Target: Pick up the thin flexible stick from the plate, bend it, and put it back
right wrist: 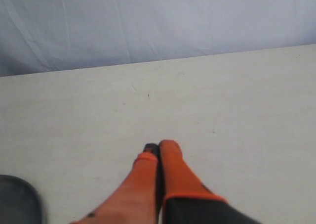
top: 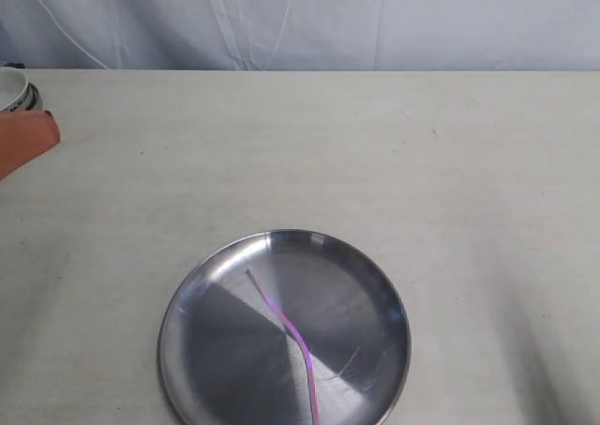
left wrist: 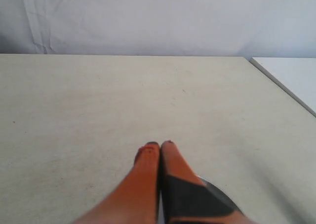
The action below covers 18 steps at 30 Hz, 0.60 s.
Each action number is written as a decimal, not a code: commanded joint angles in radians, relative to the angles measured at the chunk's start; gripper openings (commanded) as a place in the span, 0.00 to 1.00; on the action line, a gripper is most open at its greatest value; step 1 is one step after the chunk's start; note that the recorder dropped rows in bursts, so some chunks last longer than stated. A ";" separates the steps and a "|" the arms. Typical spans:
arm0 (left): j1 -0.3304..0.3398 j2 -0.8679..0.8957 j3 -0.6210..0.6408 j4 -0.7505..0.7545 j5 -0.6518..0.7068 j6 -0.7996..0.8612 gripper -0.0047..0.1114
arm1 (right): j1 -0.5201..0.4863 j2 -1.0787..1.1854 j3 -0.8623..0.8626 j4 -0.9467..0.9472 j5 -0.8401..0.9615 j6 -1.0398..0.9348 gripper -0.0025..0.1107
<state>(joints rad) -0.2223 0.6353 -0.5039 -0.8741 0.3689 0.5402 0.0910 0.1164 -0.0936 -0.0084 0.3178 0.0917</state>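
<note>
The round steel plate (top: pixel 192 317) lies near the front edge of the table in the exterior view. On it rests the thin pink stick (top: pixel 292 333), kinked in the middle, with its far end toward the plate's back-left rim. Only my left gripper appears in the exterior view. In the left wrist view my left gripper (left wrist: pixel 160 146) is shut and empty above the bare table, with a sliver of the plate's rim (left wrist: pixel 222 193) beside its fingers. In the right wrist view my right gripper (right wrist: pixel 159 147) is shut and empty too, and the plate's edge (right wrist: pixel 19 201) shows off to one side.
A small white bowl with a dark rim (top: pixel 13 89) sits at the far left edge of the table. A white curtain hangs behind the table. A white surface (left wrist: pixel 291 75) adjoins the table's side in the left wrist view.
</note>
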 commanded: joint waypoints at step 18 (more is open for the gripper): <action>0.002 -0.006 0.001 0.003 -0.003 -0.002 0.04 | 0.002 -0.094 0.094 0.021 0.008 -0.035 0.01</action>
<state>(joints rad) -0.2223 0.6353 -0.5039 -0.8723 0.3689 0.5402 0.0910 0.0283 -0.0053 0.0116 0.3260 0.0616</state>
